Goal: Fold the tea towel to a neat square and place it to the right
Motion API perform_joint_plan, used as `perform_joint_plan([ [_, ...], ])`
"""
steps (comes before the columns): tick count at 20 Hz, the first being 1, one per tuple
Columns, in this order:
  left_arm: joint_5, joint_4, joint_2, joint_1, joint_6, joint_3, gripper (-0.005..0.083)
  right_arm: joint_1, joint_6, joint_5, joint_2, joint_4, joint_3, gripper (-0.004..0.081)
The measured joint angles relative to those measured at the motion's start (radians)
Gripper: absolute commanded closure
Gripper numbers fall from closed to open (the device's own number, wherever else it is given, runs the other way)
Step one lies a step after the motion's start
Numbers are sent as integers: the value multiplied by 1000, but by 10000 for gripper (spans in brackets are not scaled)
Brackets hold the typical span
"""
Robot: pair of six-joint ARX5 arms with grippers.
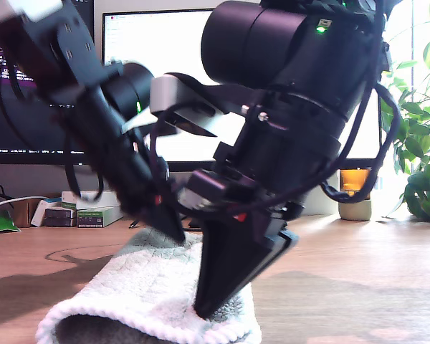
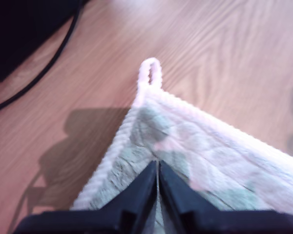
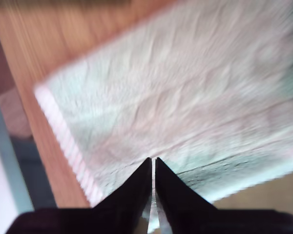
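my first gripper (image 2: 157, 178) has its jaws pressed together, pinching the tea towel (image 2: 195, 151) near the corner that carries a small hanging loop (image 2: 150, 73). my second gripper (image 3: 153, 170) is likewise pinched tight on the towel, close to its ribbed corded hem (image 3: 68, 146); that view is blurred. in the exterior view both black arms crowd over the folded towel (image 1: 143, 294), which lies on the wooden desk (image 1: 358, 287) at its near edge. monitors (image 1: 150, 79), small boxes (image 1: 93, 208) and a leafy plant (image 1: 423, 129) stand along the far edge.
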Motion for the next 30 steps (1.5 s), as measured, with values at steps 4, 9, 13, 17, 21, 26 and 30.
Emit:
perform_joint_plan([
  [4, 17, -41, -65, 0, 0, 0, 795, 0, 1, 23, -49, 6, 0, 782],
  [9, 42, -74, -194, 0, -1, -2, 795, 0, 1, 75, -92, 3, 0, 782],
  [13, 42, -58, -292, 13, -14, -83, 795, 0, 2, 107, -145, 27, -9, 782],
  [17, 56, 11, -380, 46, -51, -211, 795, 0, 41, 115, -230, 74, -78, 782],
  [21, 60, 113, -533, 53, -120, -347, 795, 0, 96, 130, -308, 151, -182, 782],
  [26, 59, 259, -681, 53, -212, -563, 795, 0, 145, 131, -404, 267, -317, 782],
  [30, 59, 338, -780, 21, -260, -728, 795, 1, 159, 104, -459, 354, -452, 782],
])
